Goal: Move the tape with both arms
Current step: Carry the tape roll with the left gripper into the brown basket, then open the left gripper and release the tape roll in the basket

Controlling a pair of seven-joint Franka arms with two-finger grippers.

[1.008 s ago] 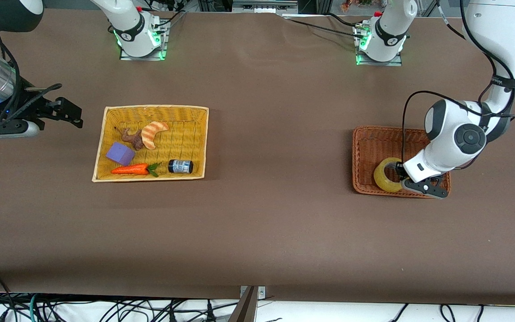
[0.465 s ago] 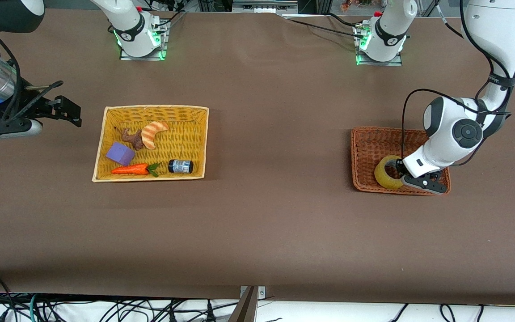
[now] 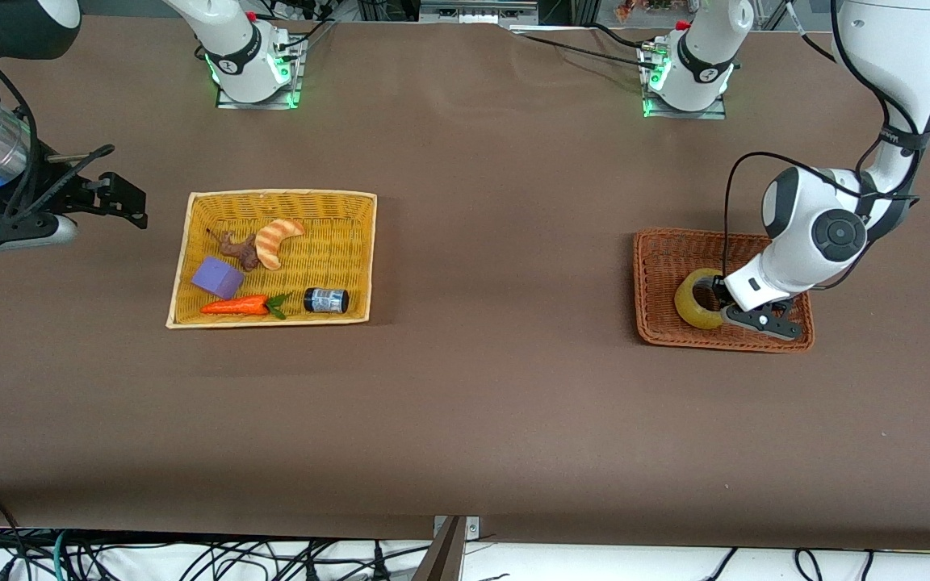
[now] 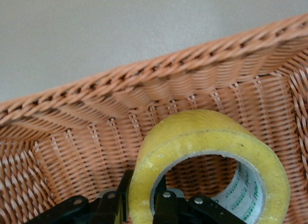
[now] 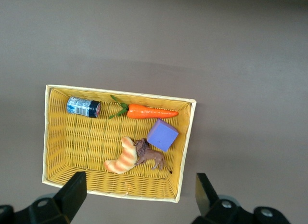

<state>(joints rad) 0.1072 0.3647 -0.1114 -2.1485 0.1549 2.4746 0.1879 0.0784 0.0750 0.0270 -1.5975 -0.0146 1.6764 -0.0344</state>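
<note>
tape (image 3: 697, 299): flat in brown basket (image 3: 663, 266), hole up
left end effector (image 3: 722, 309): clamps tape wall
right end effector (image 5: 137, 197): spread, waits above yellow basket (image 3: 349, 242)

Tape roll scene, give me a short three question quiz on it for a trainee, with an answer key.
1. True or false: the tape lies in the yellow basket.
2. Which end effector grips the tape's wall, one finger inside the core hole? A) left B) right C) neither
3. Fill in: in the yellow basket, the black jar lies beside the leafy end of the ____.

Key
1. False. It is in the brown basket, toward the left arm's end of the table.
2. A. The left end effector is shut on it; the right end effector is open, waiting above the yellow basket.
3. Carrot.
</note>
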